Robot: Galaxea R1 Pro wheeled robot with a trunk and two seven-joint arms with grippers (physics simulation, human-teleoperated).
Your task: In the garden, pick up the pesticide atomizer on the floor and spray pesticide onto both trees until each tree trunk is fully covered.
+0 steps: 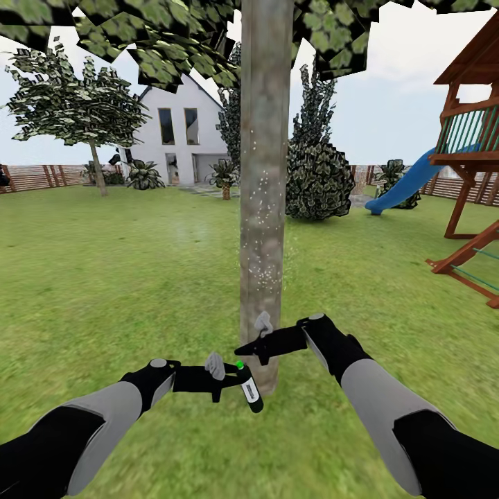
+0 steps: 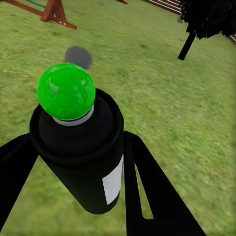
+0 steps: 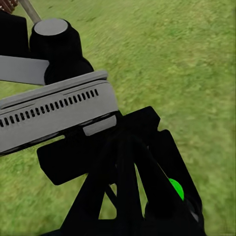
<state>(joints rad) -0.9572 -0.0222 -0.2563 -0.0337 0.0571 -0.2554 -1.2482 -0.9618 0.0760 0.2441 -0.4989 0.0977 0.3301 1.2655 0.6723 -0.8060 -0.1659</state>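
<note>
The near tree trunk point(image 1: 265, 173) rises straight ahead, grey-brown, with fine white specks on its bark at mid-height. A second tree point(image 1: 97, 170) stands far off at the left of the lawn. My left gripper point(image 1: 229, 378) is shut on the pesticide atomizer point(image 1: 251, 391), a small black bottle with a white label whose top shows green point(image 1: 240, 364). It hangs just left of the trunk's base. In the left wrist view, black fingers point(image 2: 152, 196) clamp the atomizer point(image 2: 83, 162). My right gripper point(image 1: 253, 346) sits directly in front of the trunk, just above the bottle, with its fingers together and holding nothing.
A wooden playset point(image 1: 471, 166) with a blue slide point(image 1: 402, 187) stands on the right. Dark cone-shaped trees point(image 1: 315, 166) rise behind the trunk, with a white house point(image 1: 180, 138), low palm-like plants point(image 1: 144, 174) and a slat fence point(image 1: 34, 177) beyond. Green grass point(image 1: 125, 277) spreads all around.
</note>
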